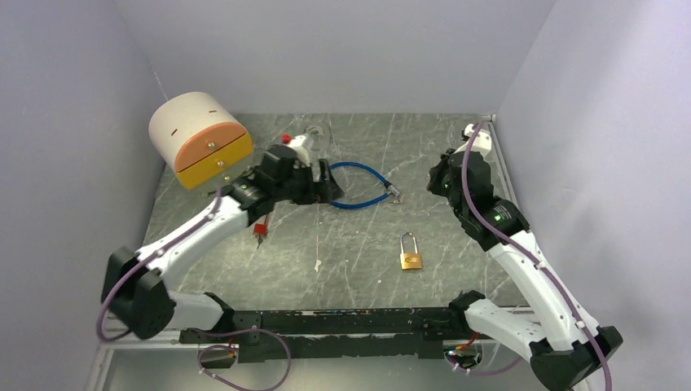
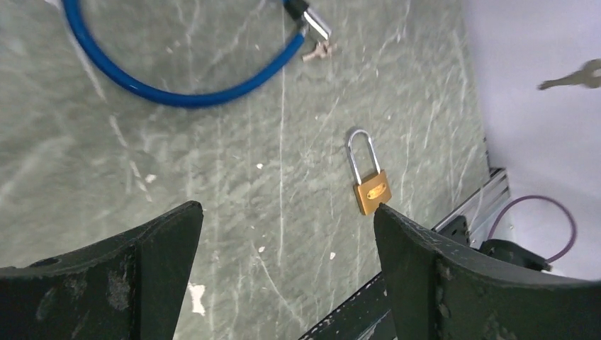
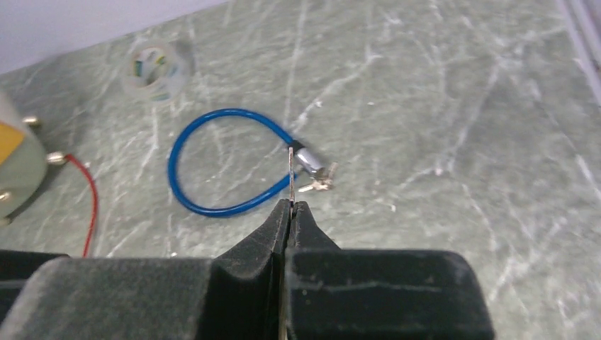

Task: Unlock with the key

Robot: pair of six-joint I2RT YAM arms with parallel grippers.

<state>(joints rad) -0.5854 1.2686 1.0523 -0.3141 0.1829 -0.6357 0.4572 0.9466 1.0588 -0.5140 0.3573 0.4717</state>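
Brass is what matters here: the small brass padlock with a steel shackle (image 1: 411, 261) lies flat on the grey-green marbled stone tabletop (image 1: 342, 273), at about four o'clock from the table's middle in the top view, with its shackle towards twelve. Nothing touches it. The shackle looks seated in the body, so I judge it still locked, though the pictures are too small to be sure. The small silver key (image 2: 575, 78) is already in hand. The right gripper (image 3: 291, 204) has its jaws pressed together on the key, which the right wrist view shows as a thin metal blade sticking out past the fingertips. This gripper hangs in the air at about two o'clock, well apart from the padlock. The left gripper (image 2: 287, 209) sits at about eleven o'clock, beside the blue plastic-coated cable lock loop (image 1: 358, 186). Its jaws are spread wide and hold nothing, and its camera looks down across the table at the padlock. So only the fetching of the key appears done. Still left are steadying the padlock, probably with the free left gripper, bringing the key down to the keyway at the body's six o'clock end, pushing it in, and turning it until the shackle springs.
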